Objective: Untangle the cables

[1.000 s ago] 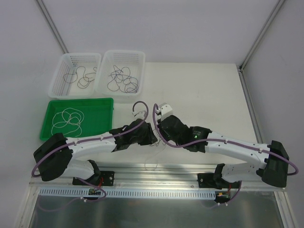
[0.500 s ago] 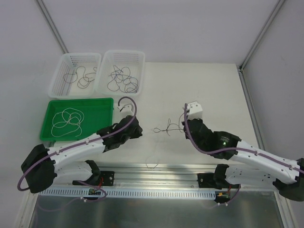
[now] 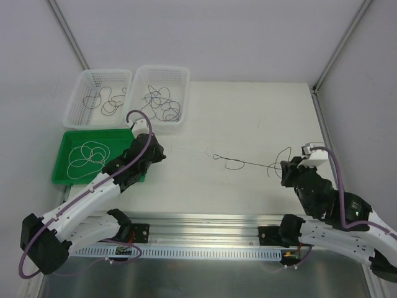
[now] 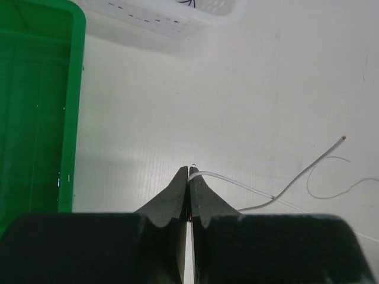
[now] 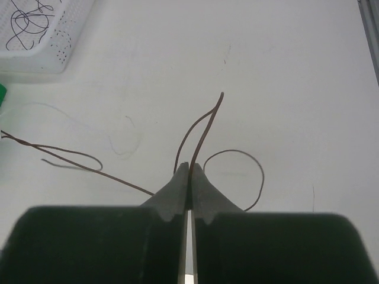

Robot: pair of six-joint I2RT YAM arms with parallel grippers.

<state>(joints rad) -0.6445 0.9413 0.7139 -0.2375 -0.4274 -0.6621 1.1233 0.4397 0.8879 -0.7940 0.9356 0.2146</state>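
Up above the worktop, the left tool point(image 4: 189, 177) is clenched tight on the tip of a white cable point(image 4: 237, 182), which trails off to the right across the worktop point(image 3: 248, 112) and loops over itself. The right tool point(image 5: 189, 171) is pinched just as hard on a brown cable point(image 5: 89, 155), a short doubled end poking up beyond its tips. The long run stretches leftward over the middle of the worktop to a small loop at its far end.

Here's the danger: that small loop looks ready to cinch into a knot if the right arm hauls any harder. Strands this thin could also slide out of either pinch. The faint white loop lies near the brown one, so a snag between them is possible.

As for room, the right arm sits close to the worktop's right edge, with little left for pulling outward. The left tool hangs just beside the green tray point(image 3: 104, 131), where a nudge could shift it. The middle is open. Farther back, two white baskets point(image 3: 161, 67) hold dark cables point(image 3: 160, 102), well apart from the right tool, but the right-hand one is just behind the left tool.
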